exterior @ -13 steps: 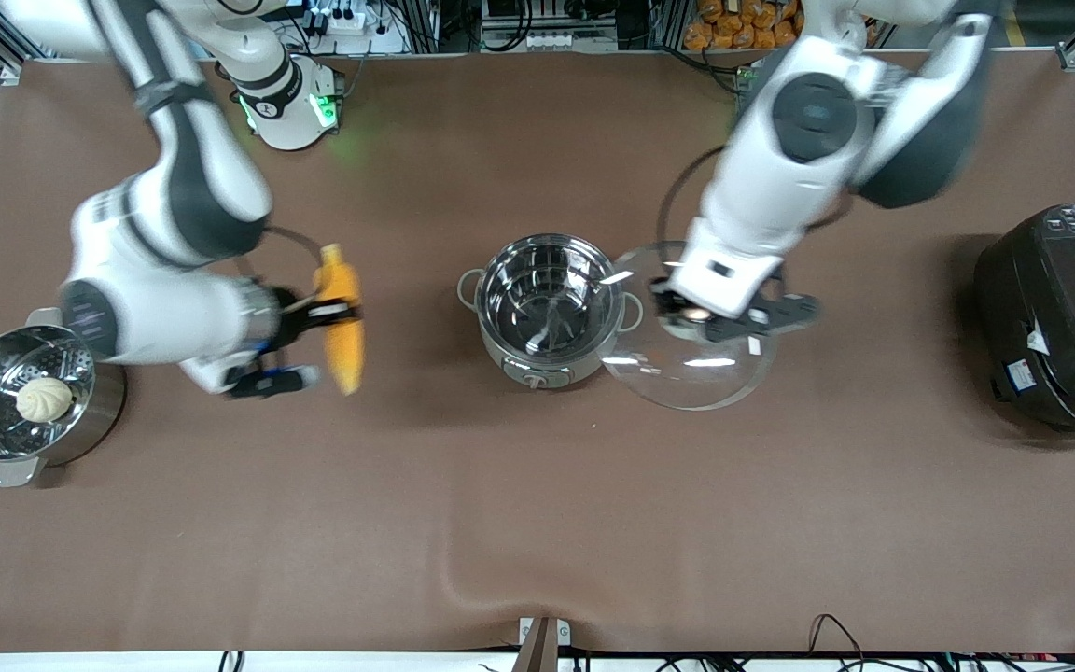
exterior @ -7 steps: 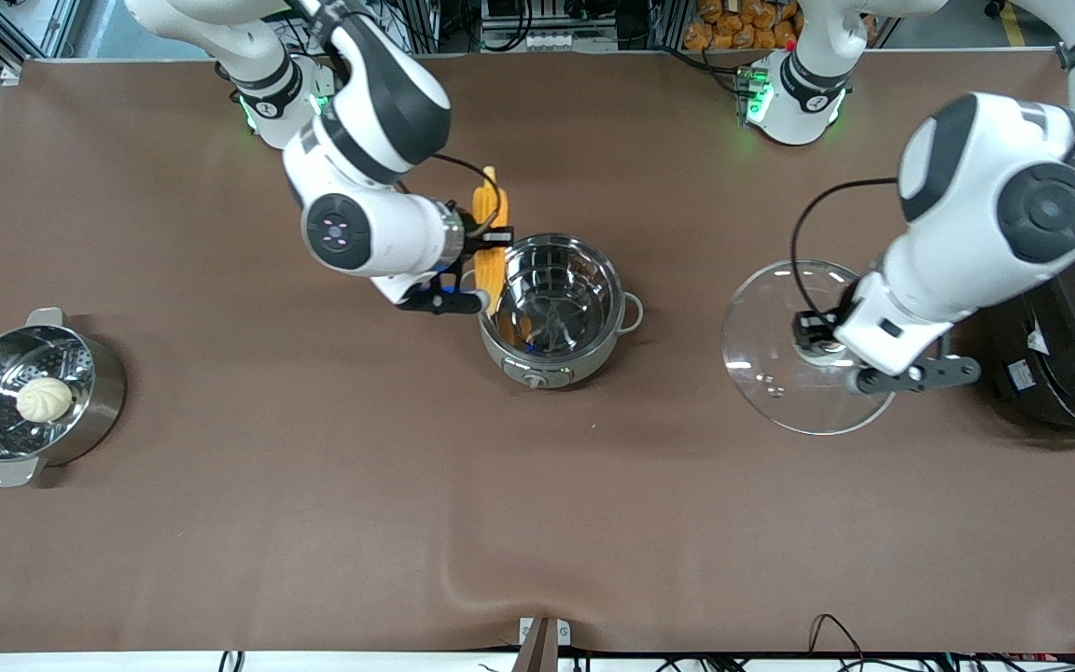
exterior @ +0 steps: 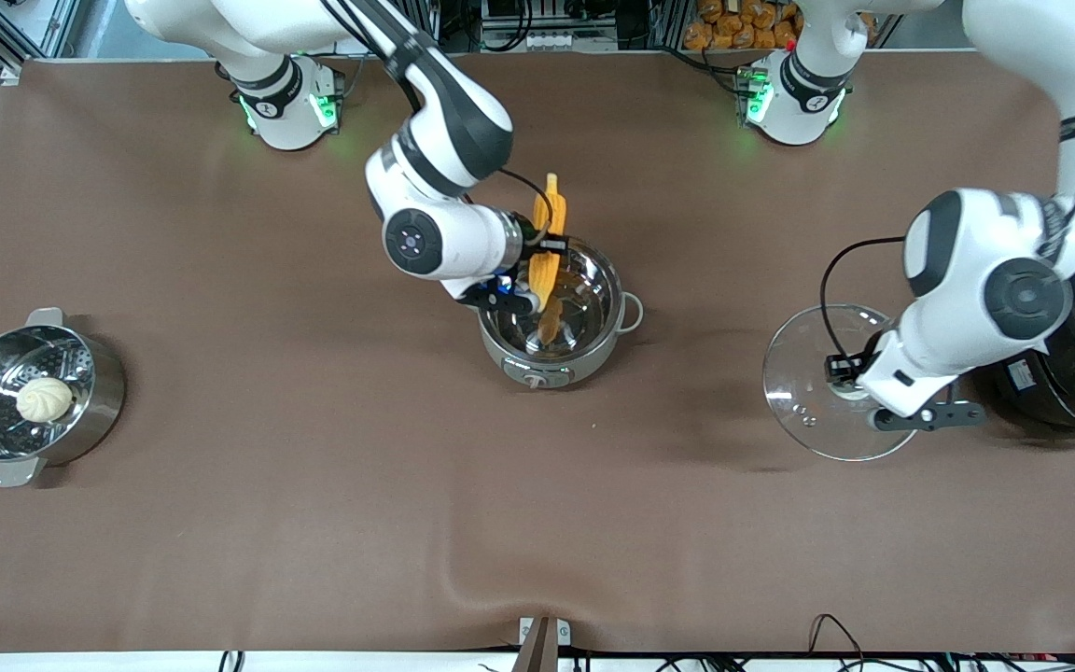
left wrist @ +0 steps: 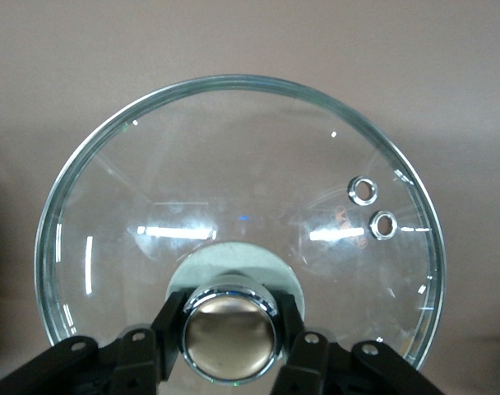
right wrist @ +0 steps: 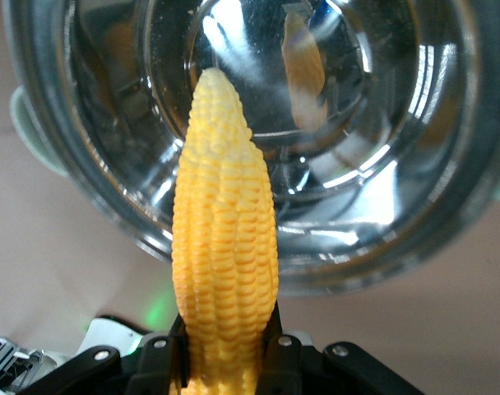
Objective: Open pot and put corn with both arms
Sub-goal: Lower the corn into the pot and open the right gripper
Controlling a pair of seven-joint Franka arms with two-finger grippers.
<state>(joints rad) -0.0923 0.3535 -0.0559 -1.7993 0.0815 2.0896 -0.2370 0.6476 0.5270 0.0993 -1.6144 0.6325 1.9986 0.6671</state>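
Black cooker (exterior: 1074, 317), at the left arm's end of the bench (exterior: 314, 523): shut, contents unseen.

Glass lid (exterior: 827, 383): left gripper (left wrist: 231, 350) jaws clamped on its knob, just beside the cooker; risk of knocking it.

Pot (exterior: 551, 313), mid-bench: open, empty.

Steamer pot (exterior: 34, 397), at the right arm's end: one white bun (exterior: 44, 399).

Corn (exterior: 545, 266): pinched mid-length in right gripper (exterior: 537, 257) jaws, over the pot's opening; released here, it should drop in.

Two arms (exterior: 444, 140), two steel pots (exterior: 551, 308), one corn (exterior: 545, 252), one glass lid (exterior: 827, 383), one bun (exterior: 44, 399), one black cooker (exterior: 1074, 392).
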